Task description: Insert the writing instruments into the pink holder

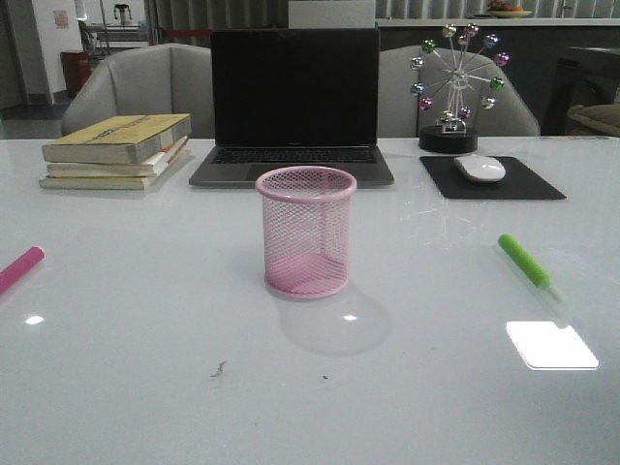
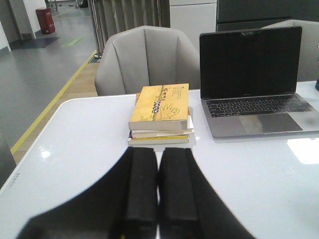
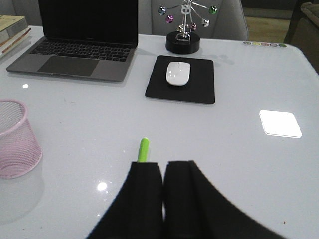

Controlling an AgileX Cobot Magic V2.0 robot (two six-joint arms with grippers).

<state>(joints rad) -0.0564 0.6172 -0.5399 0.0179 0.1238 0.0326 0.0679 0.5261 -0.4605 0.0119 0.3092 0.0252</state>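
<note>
The pink holder [image 1: 306,231] stands upright in the middle of the white table, with nothing inside; its side also shows in the right wrist view [image 3: 16,139]. A magenta marker [image 1: 19,268] lies flat at the table's left edge. A lime green marker [image 1: 525,262] lies flat on the right, pale cap end toward the front. Neither gripper appears in the front view. My left gripper [image 2: 158,149] is shut with nothing between its fingers, above bare table before the books. My right gripper [image 3: 163,163] is also shut and holds nothing; the green marker's end [image 3: 144,149] pokes out from behind one finger.
A stack of books [image 1: 118,150] sits at the back left, an open laptop [image 1: 294,107] behind the holder. A white mouse [image 1: 480,169] rests on a black pad [image 1: 531,182] at the back right, a ferris-wheel ornament [image 1: 453,87] beyond it.
</note>
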